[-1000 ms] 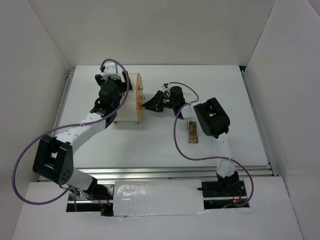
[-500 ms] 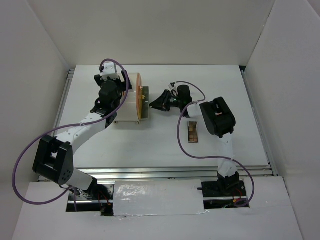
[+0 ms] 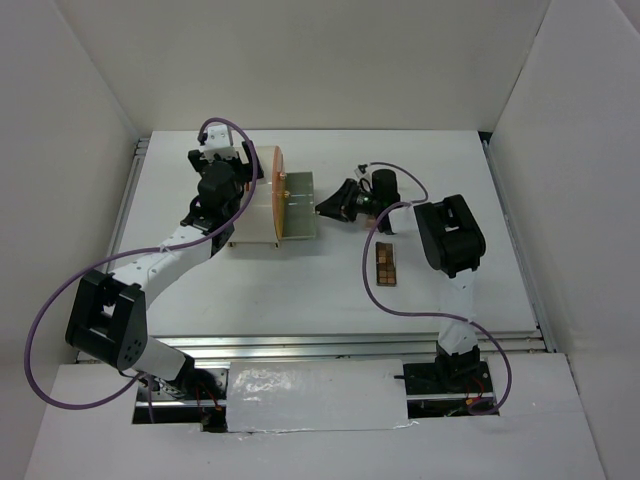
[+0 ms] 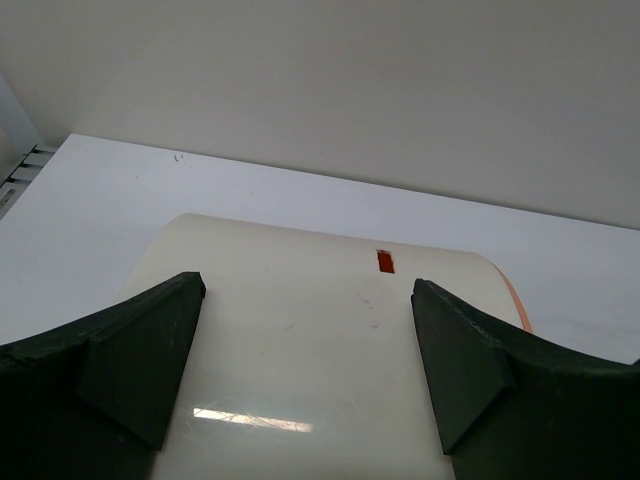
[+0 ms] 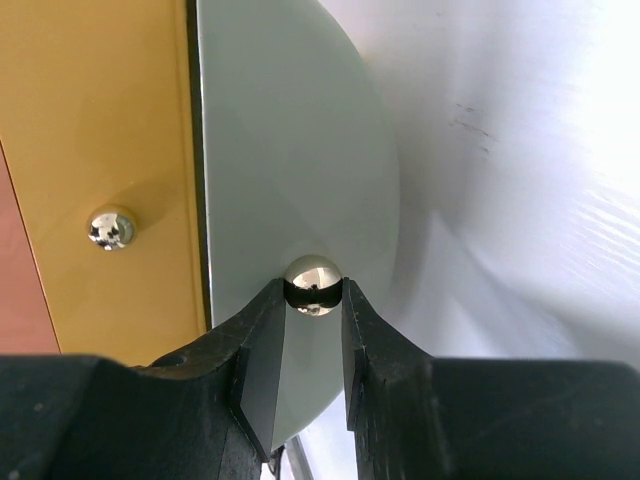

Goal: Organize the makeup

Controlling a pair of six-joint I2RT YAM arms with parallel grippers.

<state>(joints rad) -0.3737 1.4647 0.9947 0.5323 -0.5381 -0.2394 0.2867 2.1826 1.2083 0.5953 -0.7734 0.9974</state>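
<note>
Chrome first: got the little knob point(image 5: 313, 280) of the drawer point(image 3: 298, 205) pinched in the right end effector point(image 5: 313, 300), jaws nearly closed and snug on both sides of it. Looks like the drawer-opening step, with said drawer standing partly out of the cream box point(image 3: 255, 205). Over at the left end effector point(image 4: 308, 300), fingers spread wide over the top of that box; can't tell if actually touching. Spotted two pieces of makeup: a pinkish one partly hidden under the right end effector, and a brown palette point(image 3: 385, 265), lying flat on the counter point(image 3: 300, 290) back behind the right end effector, toward its arm's base, clear of the drawer. Next up, probably: draw the knob straight out, let go, then swing back for the palette.
</note>
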